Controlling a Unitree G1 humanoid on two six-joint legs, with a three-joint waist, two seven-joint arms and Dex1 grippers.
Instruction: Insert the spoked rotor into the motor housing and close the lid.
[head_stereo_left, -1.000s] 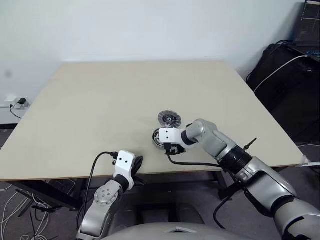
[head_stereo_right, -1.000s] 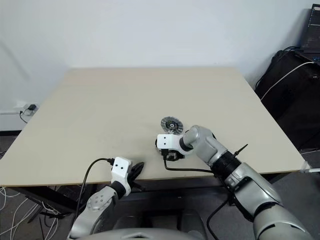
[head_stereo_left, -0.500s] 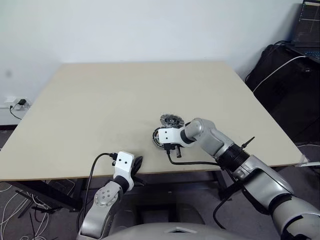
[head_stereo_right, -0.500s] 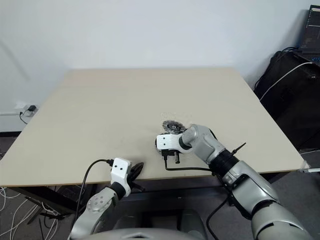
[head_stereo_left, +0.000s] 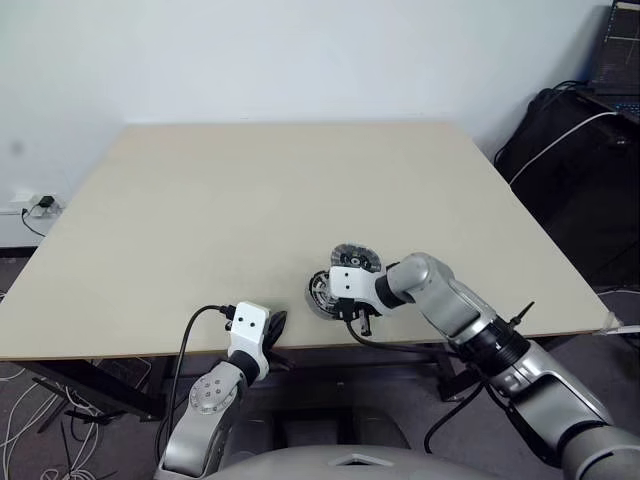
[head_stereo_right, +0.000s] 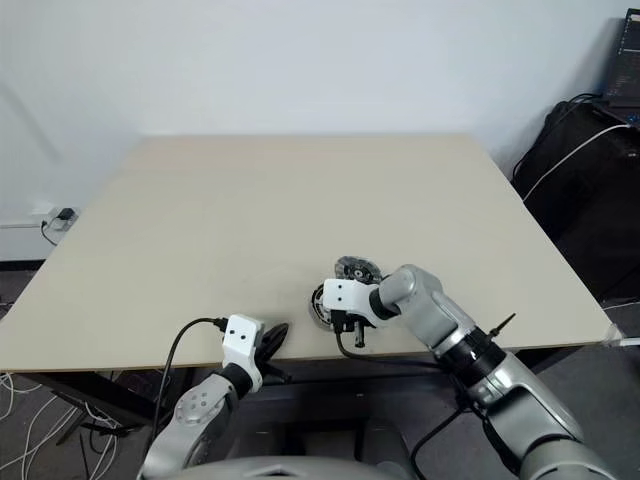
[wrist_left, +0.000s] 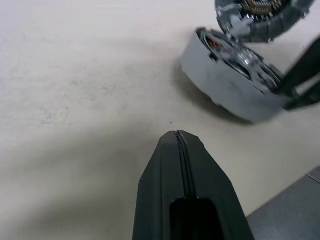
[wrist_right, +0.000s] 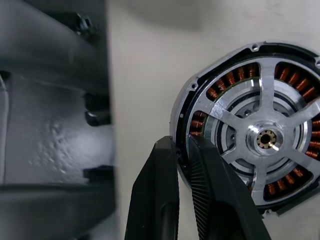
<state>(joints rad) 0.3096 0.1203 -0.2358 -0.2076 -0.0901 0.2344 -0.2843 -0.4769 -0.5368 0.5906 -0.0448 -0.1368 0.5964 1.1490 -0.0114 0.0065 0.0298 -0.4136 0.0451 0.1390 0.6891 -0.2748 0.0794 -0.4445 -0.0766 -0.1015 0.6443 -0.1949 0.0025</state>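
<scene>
1. The motor housing (wrist_right: 200, 122) is seen at the near edge of the table (head_stereo_left: 250, 200), its rim pinched between the nearly closed fingers of the right gripper (wrist_right: 182, 145). One finger sits outside the rim and the other over the copper windings.
2. The spoked rotor (wrist_right: 265, 137) is shown seated inside the housing, hub centred. The lid (head_stereo_left: 355, 257) lies just beyond, on the far side and not yet fitted.
3. The left gripper (wrist_left: 177, 145) is held closed and empty just near-left of the housing.
4. The housing appears tipped up in the left wrist view. The rotor could be spilled if it is tilted further.
5. The grip is taken on a thin edge only, so a slip is judged possible. With the table edge so close, the housing could be dropped to the floor.
6. The windings could be scraped by the inner finger.
</scene>
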